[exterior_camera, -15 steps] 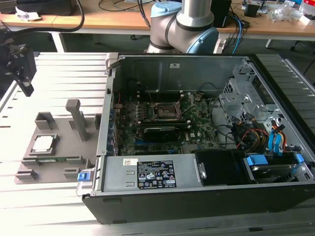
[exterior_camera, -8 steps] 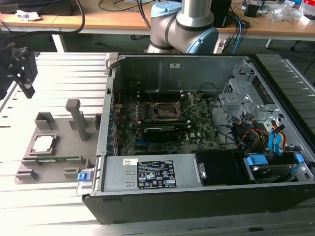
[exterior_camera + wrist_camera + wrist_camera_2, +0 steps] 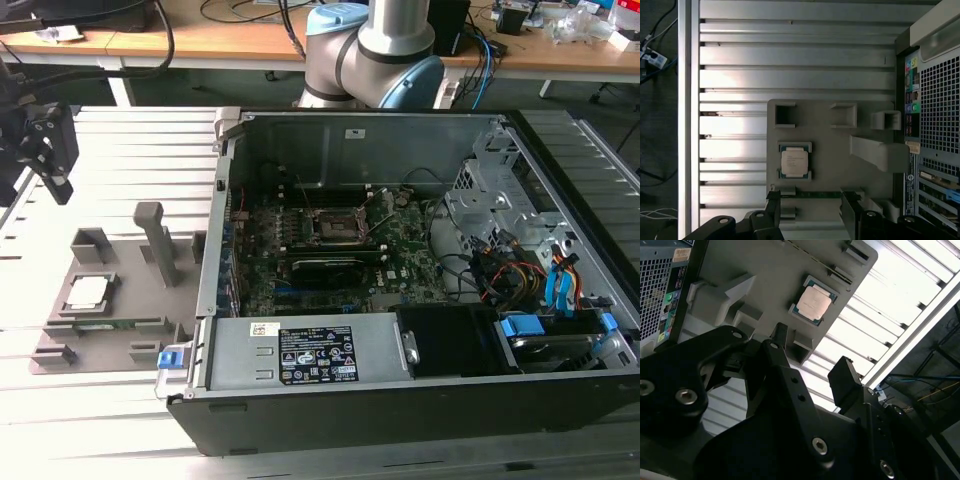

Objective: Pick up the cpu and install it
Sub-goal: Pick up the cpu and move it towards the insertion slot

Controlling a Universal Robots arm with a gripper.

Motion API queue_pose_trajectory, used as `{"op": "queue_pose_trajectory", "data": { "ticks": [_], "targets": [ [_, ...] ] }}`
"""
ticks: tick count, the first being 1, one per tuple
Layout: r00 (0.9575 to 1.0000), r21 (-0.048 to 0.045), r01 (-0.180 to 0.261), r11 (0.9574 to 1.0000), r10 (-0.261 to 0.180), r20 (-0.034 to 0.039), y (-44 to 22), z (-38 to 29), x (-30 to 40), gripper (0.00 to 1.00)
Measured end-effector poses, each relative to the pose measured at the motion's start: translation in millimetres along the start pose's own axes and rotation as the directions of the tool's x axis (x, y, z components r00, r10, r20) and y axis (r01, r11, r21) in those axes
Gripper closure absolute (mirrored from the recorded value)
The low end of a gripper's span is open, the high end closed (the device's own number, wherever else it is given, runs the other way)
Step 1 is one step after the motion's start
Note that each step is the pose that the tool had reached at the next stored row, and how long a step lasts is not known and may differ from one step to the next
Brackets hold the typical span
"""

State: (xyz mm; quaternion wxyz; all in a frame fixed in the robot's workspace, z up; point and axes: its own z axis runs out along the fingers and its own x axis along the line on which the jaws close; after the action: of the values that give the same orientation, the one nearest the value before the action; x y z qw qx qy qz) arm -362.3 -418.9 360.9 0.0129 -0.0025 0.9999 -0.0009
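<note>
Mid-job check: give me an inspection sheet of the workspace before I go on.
Surface: slatted metal table, grey holder tray on it.
Job's things: cpu seated in the tray's recess; socket in the open computer case looks empty.
Clutter: memory stick in the tray beside the cpu.
Grippers: gripper over the tray, jaws open, holding nothing.
Cables: wire bundles inside the case.
Surroundings: wooden desk behind.

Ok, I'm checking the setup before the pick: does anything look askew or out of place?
Nothing stands out. The cpu lies flat and square in its recess on the grey fixture. The memory stick sits straight in its slot beside it, and the gripper is open and holds nothing.
</note>
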Motion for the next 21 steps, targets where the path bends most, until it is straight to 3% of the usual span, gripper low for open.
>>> {"op": "queue_pose_trajectory", "data": {
  "ticks": [21],
  "targets": [
    [1.0000,-0.0001,0.000,1.0000,0.000,0.0001,0.0,17.4,0.7,0.40]
  ]
}}
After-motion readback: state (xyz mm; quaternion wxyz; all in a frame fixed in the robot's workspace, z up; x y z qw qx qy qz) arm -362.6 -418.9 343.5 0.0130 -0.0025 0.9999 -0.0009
